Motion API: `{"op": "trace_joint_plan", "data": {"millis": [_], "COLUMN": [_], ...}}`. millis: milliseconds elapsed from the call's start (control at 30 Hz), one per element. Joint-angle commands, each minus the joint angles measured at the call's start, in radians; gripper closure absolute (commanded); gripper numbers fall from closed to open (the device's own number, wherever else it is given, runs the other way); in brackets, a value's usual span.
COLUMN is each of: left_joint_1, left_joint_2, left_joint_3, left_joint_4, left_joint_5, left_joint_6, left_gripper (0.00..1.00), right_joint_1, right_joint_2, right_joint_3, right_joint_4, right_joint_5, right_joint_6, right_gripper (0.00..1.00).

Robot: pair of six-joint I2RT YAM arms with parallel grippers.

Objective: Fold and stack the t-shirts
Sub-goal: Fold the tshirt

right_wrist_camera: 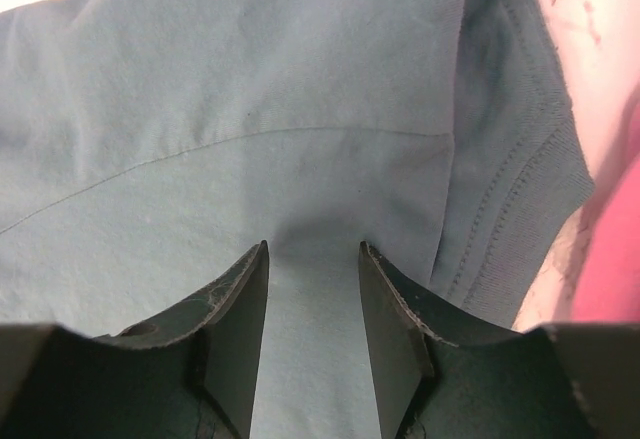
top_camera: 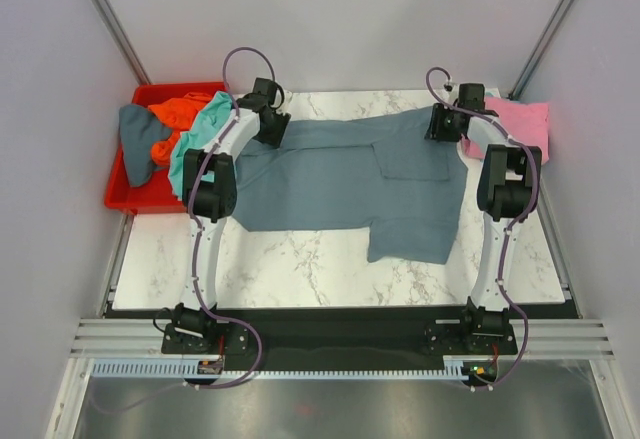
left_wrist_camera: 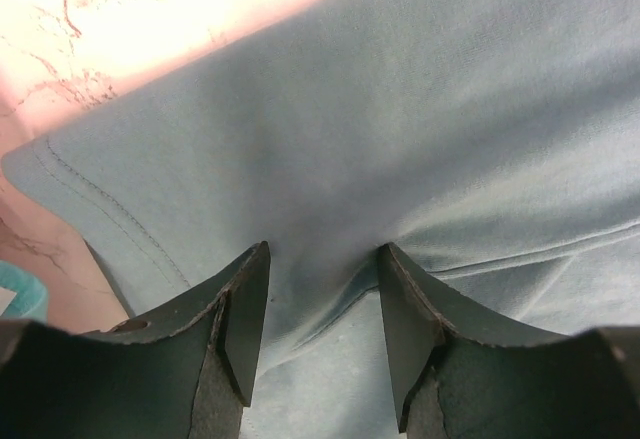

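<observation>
A large slate blue-grey cloth t-shirt (top_camera: pixel 340 184) is being shown spread flat across the white marbled tabletop (top_camera: pixel 300 269), its far edge being straddled by the left gripper (left_wrist_camera: pixel 322 259) and the right gripper (right_wrist_camera: pixel 313 254). Both pairs of jaws are being held partly apart, with cloth lying in the gap and nothing being pinched. A low ridge of fabric is being pushed up between the left fingers. By this reading, that ridge is being put at risk of being snagged and dragged should the arm be lifted carelessly, rumpling the flattened shirt. The right jaws are being positioned beside a double-stitched hem, near a pink cloth t-shirt (top_camera: pixel 525 124) at the table's far right corner, which is likewise being exposed to a stray catch.
</observation>
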Motion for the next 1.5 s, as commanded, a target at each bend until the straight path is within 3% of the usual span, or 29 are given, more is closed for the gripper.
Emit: {"op": "trace_joint_plan", "data": {"millis": [0, 267, 500, 667, 733, 967, 1067, 1167, 1300, 1467], "left_joint_1": [0.004, -0.026, -0.080, -0.106, -0.120, -0.134, -0.134, -0.118, -0.059, 0.044], "left_joint_2": [0.044, 0.087, 0.076, -0.026, -0.137, -0.486, -0.637, -0.759, -0.888, -1.022], "left_joint_3": [0.021, 0.103, 0.152, 0.167, 0.155, -0.106, -0.390, -0.579, -0.745, -0.977], "left_joint_4": [-0.037, 0.029, 0.058, 0.066, 0.064, 0.002, -0.018, -0.035, -0.060, -0.088], "left_joint_5": [0.002, -0.027, -0.087, -0.150, -0.154, -0.125, -0.108, -0.073, -0.012, 0.089], "left_joint_6": [-0.001, 0.021, 0.033, 0.015, 0.004, -0.077, -0.088, -0.102, -0.209, -0.298], "left_gripper": [0.45, 0.43, 0.35, 0.27, 0.25, 0.23, 0.24, 0.25, 0.28, 0.36], "right_joint_1": [-0.035, -0.041, -0.047, -0.044, -0.041, -0.040, -0.041, -0.040, -0.040, -0.040], "right_joint_2": [0.069, 0.138, 0.132, 0.097, 0.039, -0.234, -0.377, -0.519, -0.698, -0.880], "right_joint_3": [0.037, 0.143, 0.142, 0.180, 0.178, 0.053, -0.076, -0.215, -0.403, -0.570], "right_joint_4": [-0.027, -0.020, -0.020, -0.006, 0.002, 0.006, -0.024, -0.099, -0.196, -0.222], "right_joint_5": [0.072, 0.083, 0.081, 0.019, -0.006, -0.076, -0.135, -0.153, -0.132, -0.098], "right_joint_6": [-0.014, -0.019, -0.021, -0.030, -0.033, -0.057, -0.181, -0.295, -0.517, -0.548], "right_gripper": [0.50, 0.49, 0.48, 0.45, 0.43, 0.38, 0.37, 0.37, 0.36, 0.35]}}
